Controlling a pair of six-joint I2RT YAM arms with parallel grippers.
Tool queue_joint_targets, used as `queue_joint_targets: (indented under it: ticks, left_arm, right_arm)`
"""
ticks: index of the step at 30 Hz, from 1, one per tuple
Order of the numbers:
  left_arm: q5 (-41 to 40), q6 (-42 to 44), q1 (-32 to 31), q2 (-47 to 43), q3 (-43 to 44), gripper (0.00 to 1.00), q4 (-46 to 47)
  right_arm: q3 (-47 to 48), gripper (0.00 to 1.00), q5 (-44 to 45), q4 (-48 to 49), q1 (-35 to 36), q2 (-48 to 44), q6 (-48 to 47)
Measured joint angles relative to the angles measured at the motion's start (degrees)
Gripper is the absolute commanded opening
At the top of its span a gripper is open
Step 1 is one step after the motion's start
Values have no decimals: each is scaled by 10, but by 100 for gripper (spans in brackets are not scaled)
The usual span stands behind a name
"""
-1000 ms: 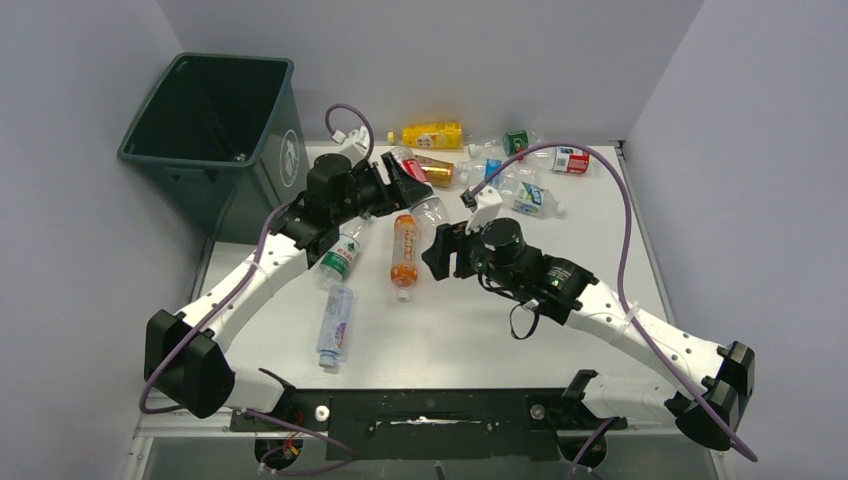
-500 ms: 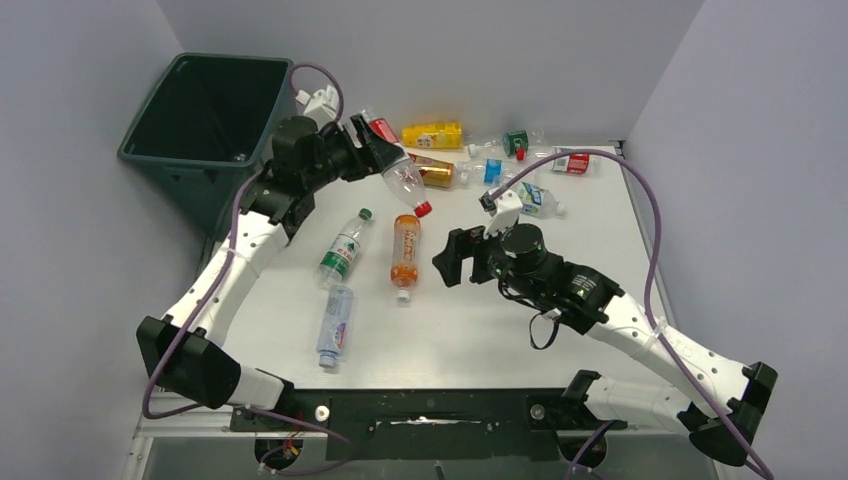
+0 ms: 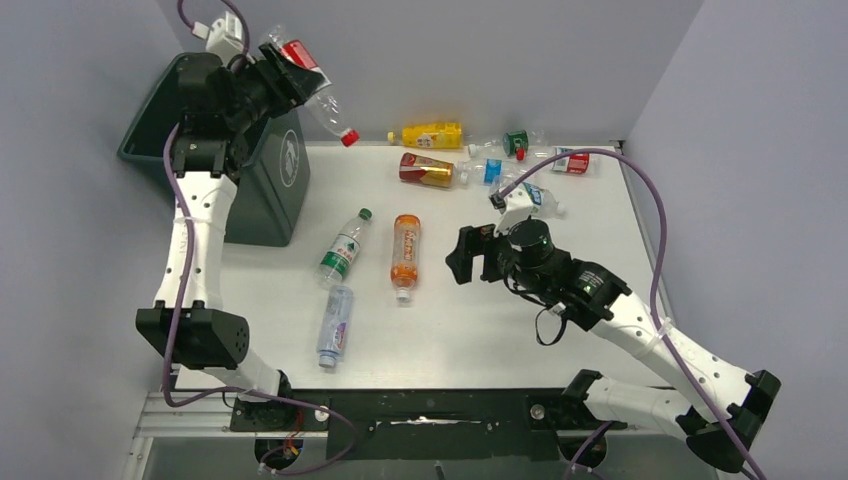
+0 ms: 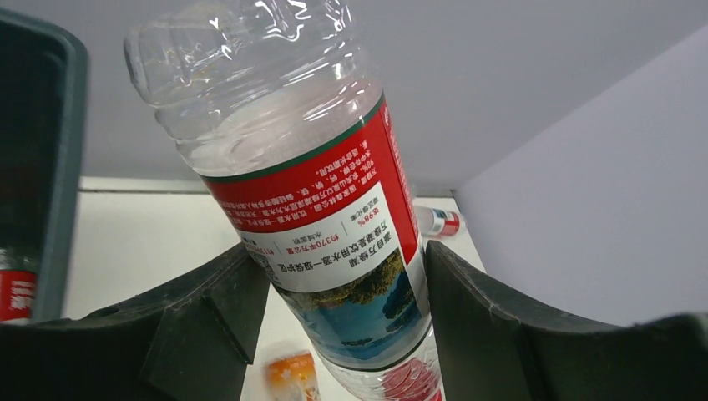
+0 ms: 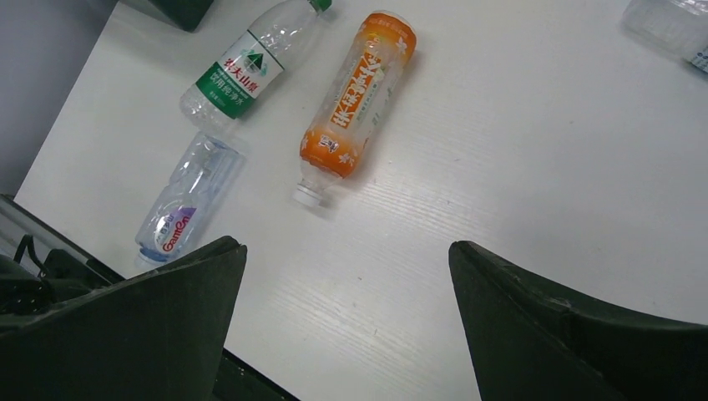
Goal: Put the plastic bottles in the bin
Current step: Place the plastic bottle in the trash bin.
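Note:
My left gripper [image 3: 283, 72] is shut on a clear bottle with a red label and red cap [image 3: 318, 92], held high at the right rim of the dark green bin [image 3: 170, 125]. The same bottle fills the left wrist view [image 4: 317, 209], clamped between my fingers [image 4: 209, 309]. My right gripper [image 3: 462, 255] is open and empty above the table, to the right of an orange bottle [image 3: 404, 250]. The right wrist view shows the orange bottle [image 5: 359, 96], a green-label bottle [image 5: 242, 71] and a clear blue-label bottle [image 5: 185, 205].
A green-label bottle [image 3: 340, 252] and a clear bottle [image 3: 334, 325] lie left of the orange one. Along the back edge lie a yellow bottle [image 3: 432, 134], a red-gold one [image 3: 427, 170] and several clear ones [image 3: 535, 155]. Grey walls close in three sides.
My left arm has swung up and left, carrying the red-label bottle from above the table to the bin's right rim. My right gripper has drifted slightly right, still open.

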Motion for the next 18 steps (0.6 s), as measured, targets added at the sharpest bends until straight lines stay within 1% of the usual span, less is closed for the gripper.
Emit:
queue_joint_targets:
  ticks: [4, 9, 14, 18]
  left_arm:
    - [25, -3, 50, 21, 50, 45, 0]
    - [52, -13, 119, 35, 80, 45, 2]
    - [72, -23, 193, 49, 100, 46, 10]
    - [74, -24, 232, 64, 111, 46, 10]
  right_arm:
    - [1, 98, -28, -3, -39, 14, -2]
    - [1, 98, -57, -4, -74, 19, -10]
    - [1, 98, -87, 0, -97, 39, -15]
    - [1, 98, -97, 4, -104, 62, -17]
